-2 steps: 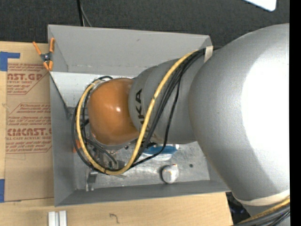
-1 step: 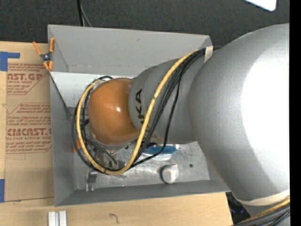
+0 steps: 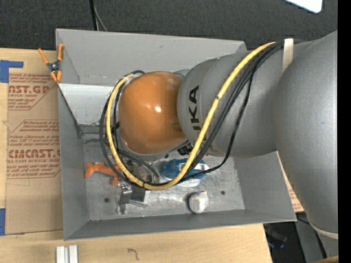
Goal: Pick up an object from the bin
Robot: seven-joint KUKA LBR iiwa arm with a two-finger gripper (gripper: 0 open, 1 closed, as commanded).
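My gripper [image 3: 130, 195] reaches down into the front left part of the bin, largely hidden under the orange dome on the wrist. A small orange piece [image 3: 96, 170] lies just to its left on the bin floor. To its right a blue and white object [image 3: 183, 169] is partly covered by cables and the arm. A pale grey round thing [image 3: 197, 201] sits near the front wall, right of the gripper. I see nothing held.
The arm and its orange dome cover most of the bin's middle and right side. Yellow and black cables loop around the dome down to the floor. The sloped left wall stands close to the gripper.
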